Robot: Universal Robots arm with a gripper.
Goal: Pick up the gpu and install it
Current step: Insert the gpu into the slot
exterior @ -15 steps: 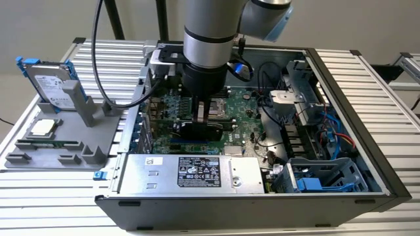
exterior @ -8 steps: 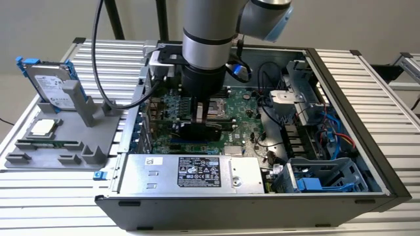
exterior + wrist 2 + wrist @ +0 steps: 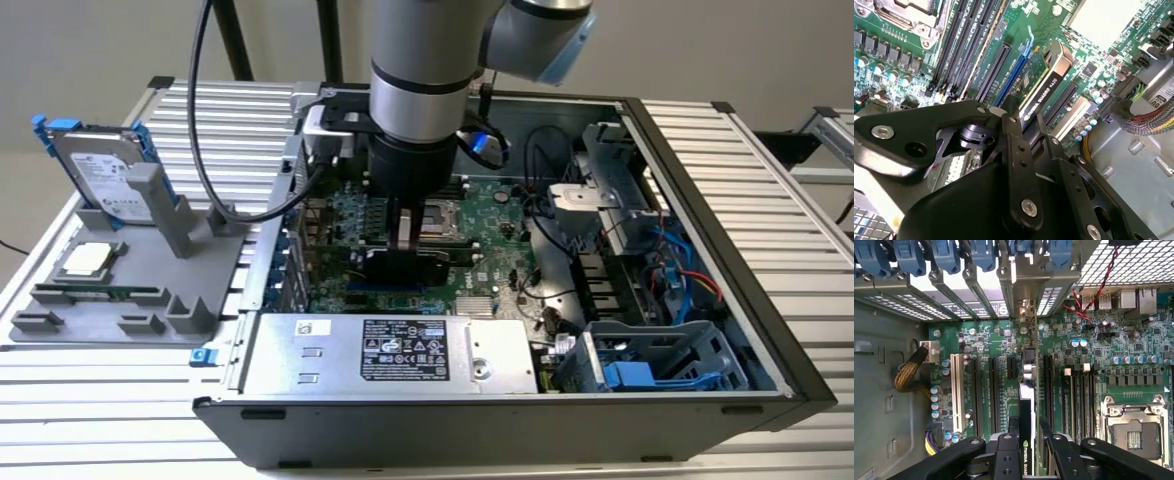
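— Hand [image 3: 1021,132] is clamped on the gpu [image 3: 1046,85], edge-on between the fingers [image 3: 1006,452], right over the motherboard [image 3: 1134,365] inside the open case [image 3: 747,200].

— Where's the card sitting?

— Directly beneath the hand, lined up along a slot [image 3: 1046,385] — whether it's seated, I can't tell.

— Handling?

— Light and stiff, I'd judge, but fragile; best gripped on the top edge, clear of fan and contacts.

— And beside the hand?

— Black expansion slots [image 3: 993,390], either side.
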